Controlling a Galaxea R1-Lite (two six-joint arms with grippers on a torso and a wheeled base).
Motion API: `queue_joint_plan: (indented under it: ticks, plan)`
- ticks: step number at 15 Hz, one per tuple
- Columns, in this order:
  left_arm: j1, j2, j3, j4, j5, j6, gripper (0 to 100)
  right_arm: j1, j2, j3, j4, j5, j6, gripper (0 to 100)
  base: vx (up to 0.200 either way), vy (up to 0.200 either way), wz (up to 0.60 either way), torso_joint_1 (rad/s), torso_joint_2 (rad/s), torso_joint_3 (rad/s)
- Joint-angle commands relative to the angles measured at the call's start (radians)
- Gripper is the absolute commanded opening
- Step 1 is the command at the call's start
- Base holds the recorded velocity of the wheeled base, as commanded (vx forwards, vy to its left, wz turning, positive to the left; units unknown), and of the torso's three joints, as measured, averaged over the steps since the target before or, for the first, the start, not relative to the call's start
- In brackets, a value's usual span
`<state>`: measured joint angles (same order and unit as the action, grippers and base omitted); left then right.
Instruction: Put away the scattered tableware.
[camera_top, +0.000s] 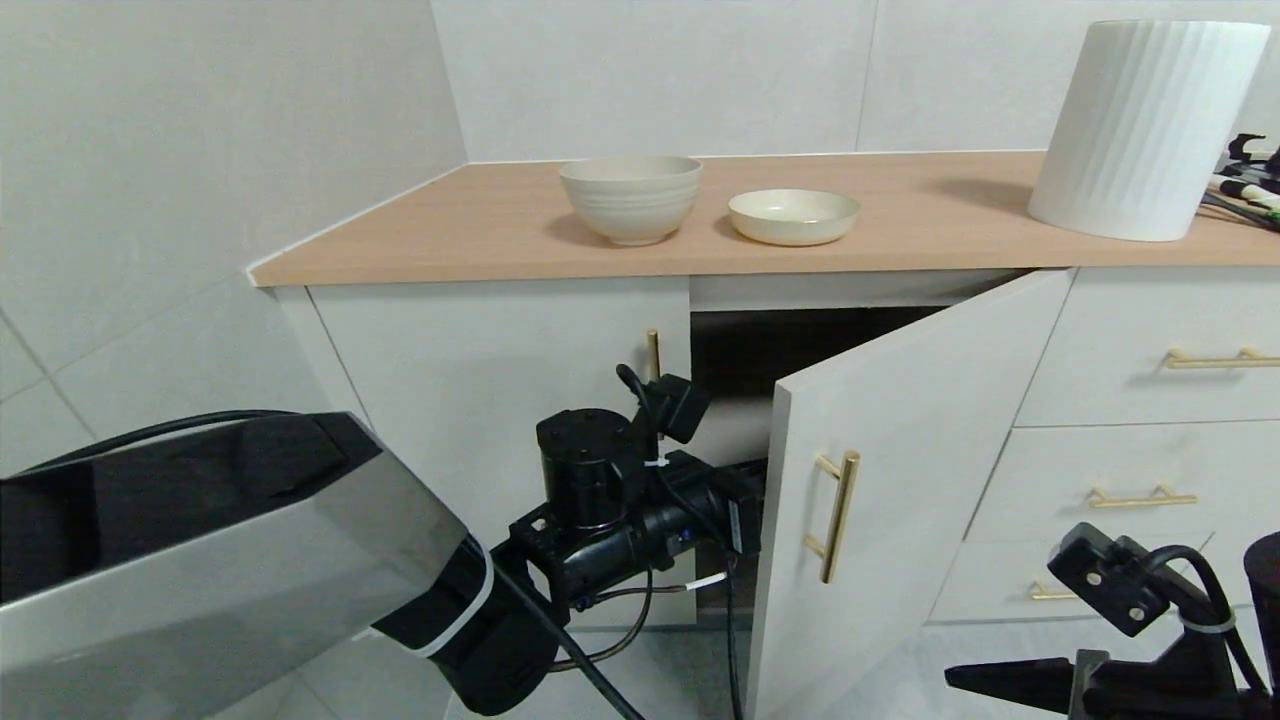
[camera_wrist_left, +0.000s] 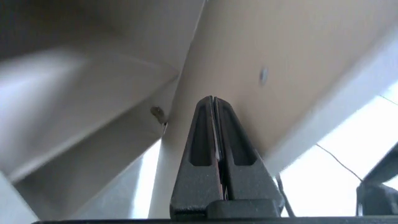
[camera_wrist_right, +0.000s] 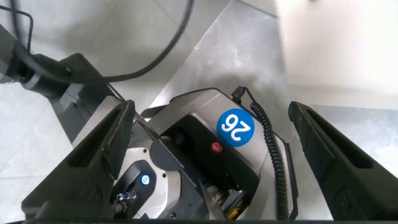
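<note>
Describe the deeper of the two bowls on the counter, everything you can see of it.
The bowl is beige and matte, ceramic by its look, with faint horizontal ridges around its wall, a wide round mouth and a narrower foot. It stands upright on the wood-toned countertop, toward the corner of the tiled walls. The shallow dish sits to its right with a gap between them. Only the countertop touches it. Its inside is mostly hidden from this angle.

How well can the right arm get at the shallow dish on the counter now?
Probably yes, after rising. The right tool hangs open, low near the open cabinet door, well below the counter. Nothing covers the shallow dish, and the space above it looks free.
</note>
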<state>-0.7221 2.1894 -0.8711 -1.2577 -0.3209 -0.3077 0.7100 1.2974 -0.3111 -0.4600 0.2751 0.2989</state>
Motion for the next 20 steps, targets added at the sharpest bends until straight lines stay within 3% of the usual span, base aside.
queue_joint_plan:
  ticks: [1, 8, 12, 15, 18, 20]
  plan:
    - [-0.002, 0.017, -0.011, -0.006, -0.001, -0.001, 0, 0.0, -0.001, 0.0, 0.0, 0.001, 0.0, 100, -0.2, 0.0, 0.0, 0.007, 0.0, 0.007]
    - [-0.003, 0.029, -0.025, -0.006, 0.003, -0.001, 0, 0.003, -0.001, 0.001, 0.0, 0.001, -0.001, 100, 0.0, 0.0, 0.0, 0.0, 0.0, 0.0]
    - [-0.053, 0.041, -0.052, 0.0, 0.003, 0.001, 0, 0.025, -0.001, 0.003, 0.0, 0.006, -0.007, 100, 0.0, 0.0, 0.0, 0.0, 0.0, 0.0]
    - [-0.111, 0.035, -0.088, 0.018, 0.003, 0.013, 0, 0.065, -0.018, 0.021, 0.0, 0.007, -0.032, 100, 0.0, 0.0, 0.0, 0.0, 0.0, 0.0]
    - [-0.229, 0.003, -0.121, 0.078, 0.006, 0.059, 0, 0.155, -0.11, 0.079, 0.0, 0.041, -0.08, 100, 0.0, 0.0, 0.0, 0.0, 0.0, 0.0]
    - [-0.332, -0.019, -0.137, 0.124, 0.008, 0.082, 0, 0.175, -0.176, 0.112, 0.007, 0.144, -0.142, 100, 0.0, 0.0, 0.0, 0.0, 0.0, 0.0]
